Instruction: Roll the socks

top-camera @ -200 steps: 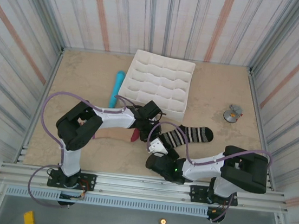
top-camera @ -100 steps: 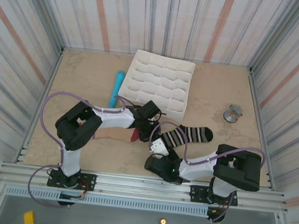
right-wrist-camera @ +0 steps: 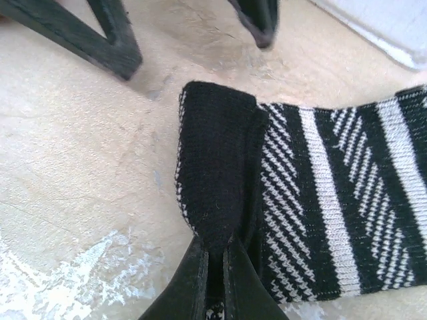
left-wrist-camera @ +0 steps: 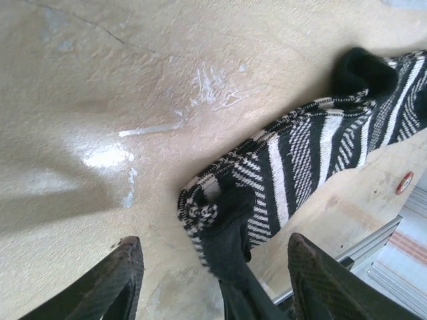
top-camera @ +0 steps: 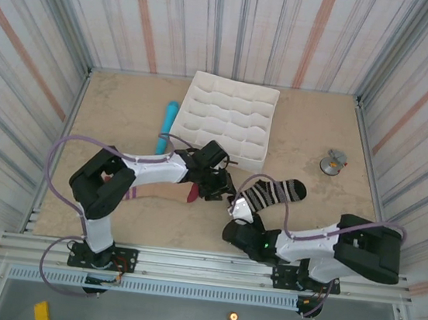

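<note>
– Top external view first: where do the socks lie?

– The black striped sock (top-camera: 274, 192) lies on the table (top-camera: 118, 117) around the middle, just on the near side of the white tray (top-camera: 246, 162). Its toe points right and its cuff end sits to the near left. The beige sock (top-camera: 165, 192) is to its left, flat on the table and partly hidden under the left arm. A maroon patch shows at its right end.

– And the right gripper?

– The right gripper (top-camera: 237, 209) sits at the cuff end of the striped one. In the right wrist view its fingers (right-wrist-camera: 193, 287) are pressed together, with the plain black cuff pinched between them. The fabric puckers where it runs into the grip.

– What about the left one?

– The left gripper (top-camera: 221, 190) hangs just to the left of that same end. In the left wrist view its fingers (left-wrist-camera: 123, 280) are spread wide, one on either side of the sock's folded end. As far as I can tell they touch nothing. The other arm's dark fingers come up between them, gripping the cloth.

– Anything else on the table?

– A light-blue cylinder (top-camera: 166, 127) lies beside the tray's left edge. A small grey object (top-camera: 333, 162) sits over to the right, well apart from both socks.
</note>
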`<state>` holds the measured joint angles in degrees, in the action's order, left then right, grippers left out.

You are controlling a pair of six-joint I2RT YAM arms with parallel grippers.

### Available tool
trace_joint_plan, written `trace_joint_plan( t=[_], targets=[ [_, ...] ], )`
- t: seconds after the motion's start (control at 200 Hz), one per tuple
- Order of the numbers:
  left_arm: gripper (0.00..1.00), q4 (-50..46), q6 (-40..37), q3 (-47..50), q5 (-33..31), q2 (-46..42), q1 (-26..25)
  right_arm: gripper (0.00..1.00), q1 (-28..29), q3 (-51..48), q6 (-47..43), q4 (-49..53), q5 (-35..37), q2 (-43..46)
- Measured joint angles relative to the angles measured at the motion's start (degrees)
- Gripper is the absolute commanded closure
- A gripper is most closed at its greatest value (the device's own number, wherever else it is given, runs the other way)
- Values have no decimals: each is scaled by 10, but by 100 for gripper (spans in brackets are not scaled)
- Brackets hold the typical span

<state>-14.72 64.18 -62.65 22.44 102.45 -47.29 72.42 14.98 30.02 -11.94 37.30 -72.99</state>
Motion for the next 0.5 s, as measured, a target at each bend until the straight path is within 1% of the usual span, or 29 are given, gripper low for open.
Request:
trace_joint_plan(
  t=[0.145,0.326,0.501],
  targets=[
    [39,-6,-8,0,-9,-3,1,100,-60,-41,23,-3,-89,89],
    [39,-9,-15,-1,-14,-3,1,100,-156,-80,54,18,-209,196],
    [40,-9,-16,-2,-15,-3,0,100,-233,-111,103,48,-297,284]
  ],
)
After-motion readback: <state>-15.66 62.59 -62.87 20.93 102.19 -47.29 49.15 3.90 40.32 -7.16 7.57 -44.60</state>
